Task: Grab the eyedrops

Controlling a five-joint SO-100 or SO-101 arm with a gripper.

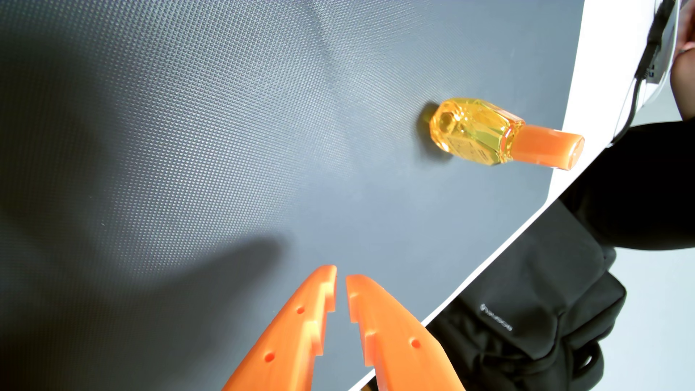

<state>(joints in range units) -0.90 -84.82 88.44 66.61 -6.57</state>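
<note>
Reaching in from the bottom edge of the wrist view, the orange gripper (341, 276) hangs over the dark textured mat (188, 150) with its fingertips nearly together, a thin slit between them and nothing held. Farther off, up and to the right, the eyedrops (504, 133) stand on the mat near its white border (586, 94), a yellow bottle with an orange cap, well apart from the gripper. Past the table edge sits a black bag (526, 319).

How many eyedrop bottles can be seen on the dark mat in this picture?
1. The eyedrop bottle stands on the dark mat near its right edge in the wrist view, orange cap toward that edge, up and right of the gripper.
</note>
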